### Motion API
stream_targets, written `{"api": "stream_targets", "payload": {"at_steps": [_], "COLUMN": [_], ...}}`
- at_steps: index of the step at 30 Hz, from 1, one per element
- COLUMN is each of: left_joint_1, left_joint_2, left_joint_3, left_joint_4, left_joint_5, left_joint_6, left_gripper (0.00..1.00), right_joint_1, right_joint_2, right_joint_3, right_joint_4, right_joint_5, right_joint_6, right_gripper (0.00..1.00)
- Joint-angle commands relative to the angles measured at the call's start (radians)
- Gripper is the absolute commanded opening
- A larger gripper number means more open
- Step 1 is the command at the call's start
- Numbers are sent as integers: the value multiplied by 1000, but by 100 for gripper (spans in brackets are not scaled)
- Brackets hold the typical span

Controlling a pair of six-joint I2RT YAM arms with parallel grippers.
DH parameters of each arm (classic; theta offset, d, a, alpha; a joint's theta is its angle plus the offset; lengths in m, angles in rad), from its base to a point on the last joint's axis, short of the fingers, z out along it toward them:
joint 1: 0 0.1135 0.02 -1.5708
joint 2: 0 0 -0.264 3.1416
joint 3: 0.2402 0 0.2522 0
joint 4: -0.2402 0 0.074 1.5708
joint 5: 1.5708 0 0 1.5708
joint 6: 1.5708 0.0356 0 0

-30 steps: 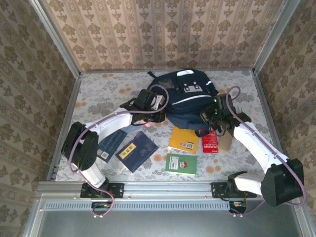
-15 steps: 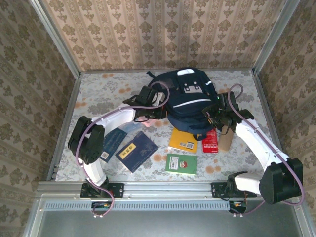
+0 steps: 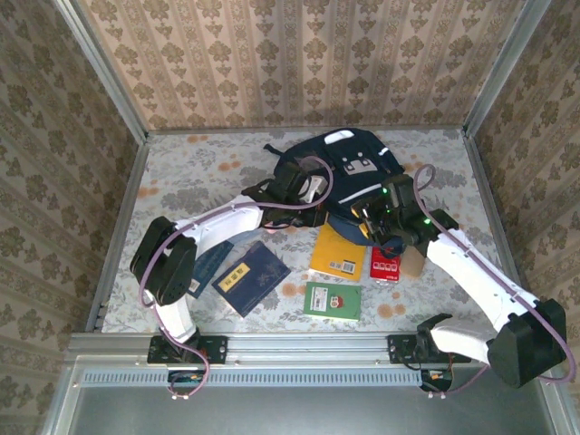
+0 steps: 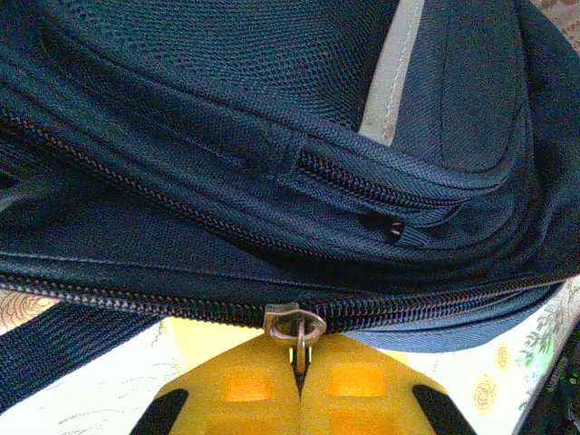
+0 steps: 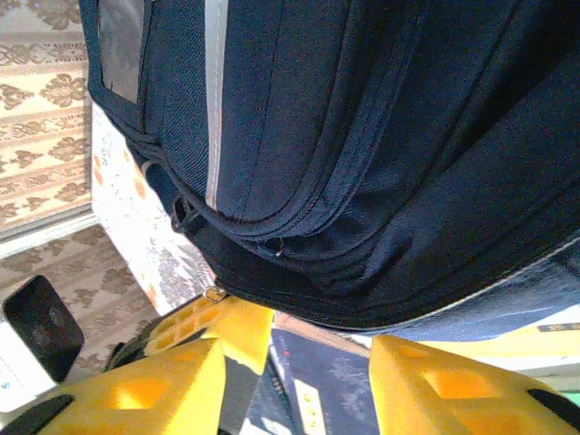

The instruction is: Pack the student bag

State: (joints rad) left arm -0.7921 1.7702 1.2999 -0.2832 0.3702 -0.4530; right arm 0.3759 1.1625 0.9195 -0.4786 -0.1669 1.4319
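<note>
Left wrist view: left gripper (image 4: 297, 361), jaws clamped together on the zipper pull (image 4: 295, 324) of the student bag (image 4: 227, 109). Right gripper (image 5: 308, 352), jaws apart; bag just beyond their tips.

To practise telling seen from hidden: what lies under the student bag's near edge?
A yellow book's far end slips beneath the student bag's near edge. How far it reaches, and anything else underneath, is covered by the navy fabric.

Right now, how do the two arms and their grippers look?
The left arm and right arm have white links, black joints and a looping purple cable. The left gripper and right gripper have yellow fingers with square recesses.
</note>
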Motion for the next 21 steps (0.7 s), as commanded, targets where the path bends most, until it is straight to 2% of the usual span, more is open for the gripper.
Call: {"api": "stream_targets", "payload": {"at_steps": [1, 5, 10, 14, 19, 21], "left_joint_1": [-15, -25, -25, -25, -21, -16], "left_joint_2": [-6, -6, -15, -20, -21, -25], "left_joint_3": [48, 52, 49, 47, 47, 44], "left_joint_4": [46, 33, 21, 15, 2, -5], "left_joint_5": [27, 19, 13, 10, 0, -9], "left_joint_6": [-7, -3, 0, 4, 8, 11], "left_gripper": [0, 0, 0, 0, 0, 0], "right_joint_1": [4, 0, -2, -11, -14, -15], "right_joint_2": [19, 59, 92, 103, 111, 93], "right_joint_3": [-30, -32, -47, -74, -77, -89], "right_joint_4": [65, 67, 87, 158, 151, 145], "right_joint_5": [-14, -1, 11, 20, 43, 65], "right_joint_6": [81, 75, 76, 78, 73, 75], "right_gripper": [51, 49, 42, 26, 1, 0]}}
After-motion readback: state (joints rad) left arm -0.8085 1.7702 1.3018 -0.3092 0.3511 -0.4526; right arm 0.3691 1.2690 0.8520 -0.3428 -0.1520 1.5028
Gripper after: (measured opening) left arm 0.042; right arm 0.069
